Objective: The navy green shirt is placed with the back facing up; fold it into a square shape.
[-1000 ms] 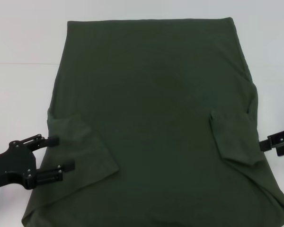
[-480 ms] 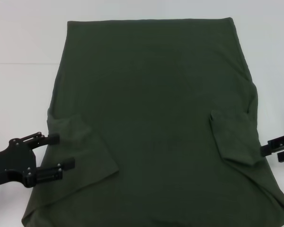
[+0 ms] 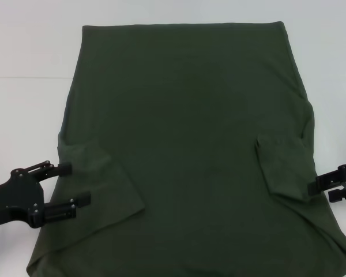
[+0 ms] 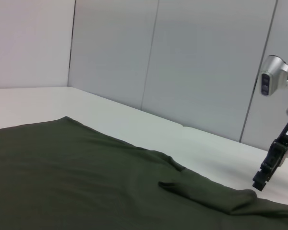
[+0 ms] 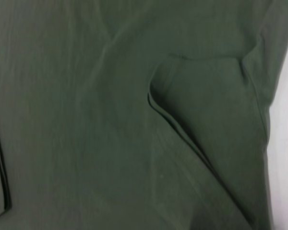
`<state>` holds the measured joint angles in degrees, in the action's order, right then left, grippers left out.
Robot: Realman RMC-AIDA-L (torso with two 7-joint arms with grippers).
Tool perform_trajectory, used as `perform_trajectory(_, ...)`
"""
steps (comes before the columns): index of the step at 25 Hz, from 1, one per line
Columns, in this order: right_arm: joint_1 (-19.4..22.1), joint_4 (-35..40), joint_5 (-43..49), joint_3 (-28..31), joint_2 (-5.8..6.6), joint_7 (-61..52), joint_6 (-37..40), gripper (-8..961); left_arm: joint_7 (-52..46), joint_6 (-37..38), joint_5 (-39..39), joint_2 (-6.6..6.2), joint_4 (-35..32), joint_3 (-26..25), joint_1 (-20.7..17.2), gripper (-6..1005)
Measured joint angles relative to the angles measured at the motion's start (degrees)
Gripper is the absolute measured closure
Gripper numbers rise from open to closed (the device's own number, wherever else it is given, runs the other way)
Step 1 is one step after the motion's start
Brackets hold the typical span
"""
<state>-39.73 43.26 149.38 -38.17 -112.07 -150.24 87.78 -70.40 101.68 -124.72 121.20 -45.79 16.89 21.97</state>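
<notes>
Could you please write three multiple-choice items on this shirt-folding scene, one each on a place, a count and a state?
1. Where is the left gripper?
A. At the shirt's left edge, beside the folded-in sleeve
B. Above the shirt's far hem
C. Over the middle of the shirt

2. How many sleeves of the navy green shirt lie folded inward onto its body?
A. None
B. One
C. Two

3. How do the left gripper's fingers stand?
A. Shut on a sleeve
B. Open, holding nothing
C. Shut on the hem

Answers:
1. A, since the head view shows it at the cloth's left edge, next to the left sleeve.
2. C, since the left sleeve and the right sleeve both lie as flaps on the body.
3. B, since the two fingers are spread apart with no cloth pinched between them.

The right gripper sits at the shirt's right edge.
</notes>
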Motion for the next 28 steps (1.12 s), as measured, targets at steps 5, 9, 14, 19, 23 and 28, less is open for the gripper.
perform_trajectory(5,0.30,-0.08,-0.01,0.08,-0.06,-0.02,-0.24,289,0.00,-0.52,0.00,0.03,0.00,-0.02,0.00,161)
perform_trajectory(9,0.50,-0.10,-0.07,0.53,-0.07,-0.04,-0.70,288,0.00,-0.61,0.00,0.04,0.00,-0.01,0.03,161)
perform_trajectory(14,0.25,-0.14,-0.08,0.29,-0.54,-0.05,-1.71,288,0.00,-0.80,0.00,0.10,0.00,-0.01,0.15,161)
perform_trajectory(19,-0.13,-0.77,0.10,0.05,-0.68,-0.06,-2.40,288,0.00,-0.84,0.00,0.09,0.00,-0.02,0.21,162)
perform_trajectory(23,-0.25,-0.81,0.14,-0.02,-0.69,-0.06,-2.52,289,0.00,-0.95,0.00,0.09,0.00,-0.01,0.27,162)
perform_trajectory(28,-0.27,-0.82,0.17,-0.43,-0.69,-0.06,-2.61,289,0.00,-1.51,0.00,0.11,0.00,0.15,0.34,162)
